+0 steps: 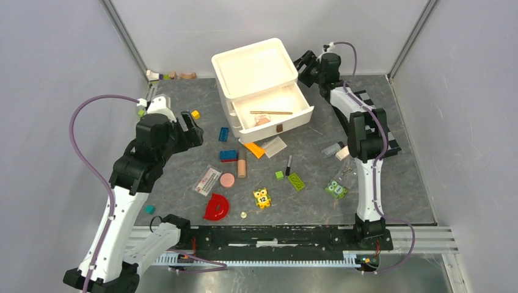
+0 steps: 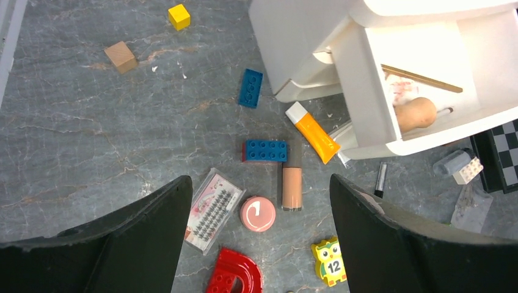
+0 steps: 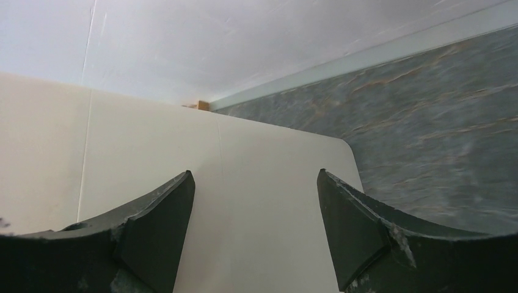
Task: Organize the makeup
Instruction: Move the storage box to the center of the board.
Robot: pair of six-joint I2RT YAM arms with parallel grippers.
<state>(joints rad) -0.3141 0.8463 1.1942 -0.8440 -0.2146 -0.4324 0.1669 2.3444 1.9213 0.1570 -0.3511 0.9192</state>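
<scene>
Left pincer (image 2: 258,180) hangs wide, empty; the beige stick (image 2: 292,188) ahead of it looks light, stiff, rollable; pinch across its middle.

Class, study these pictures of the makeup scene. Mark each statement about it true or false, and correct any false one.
1. The drawer of the white drawer unit is open. True.
2. The orange tube lies inside the drawer. False: it lies on the table, just outside the drawer.
3. The left pincer grips the pink disc. False: it hovers open and empty, and the disc lies on the table.
4. The beige stick lies beside a blue brick. True.
</scene>
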